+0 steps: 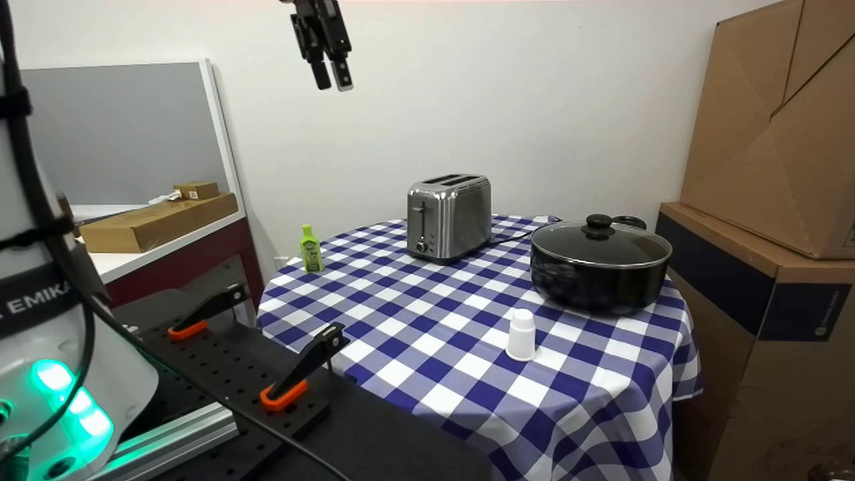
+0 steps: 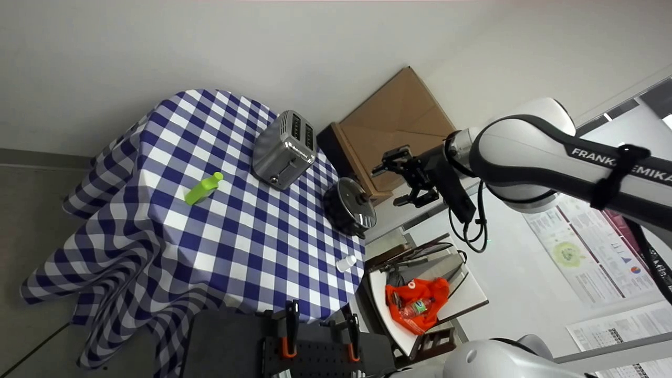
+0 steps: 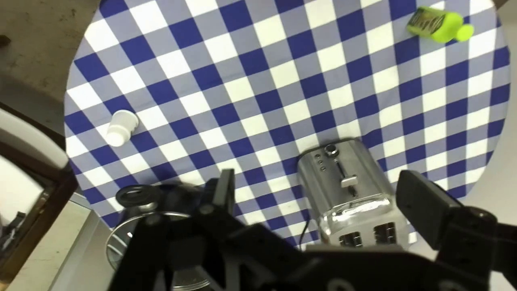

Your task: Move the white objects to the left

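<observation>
Even light across the tabletop (image 1: 414, 314), dim floor (image 2: 31, 210) beyond its edge, green base lights (image 1: 81, 402) blown out, white glare atop the toaster (image 3: 348, 194), gripper (image 3: 319, 194) softly blurred in the wrist view

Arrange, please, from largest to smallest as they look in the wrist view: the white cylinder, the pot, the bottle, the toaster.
1. Toaster and pot: I cannot rank these two, because the gripper hides much of the pot.
2. Bottle.
3. White cylinder.
</observation>
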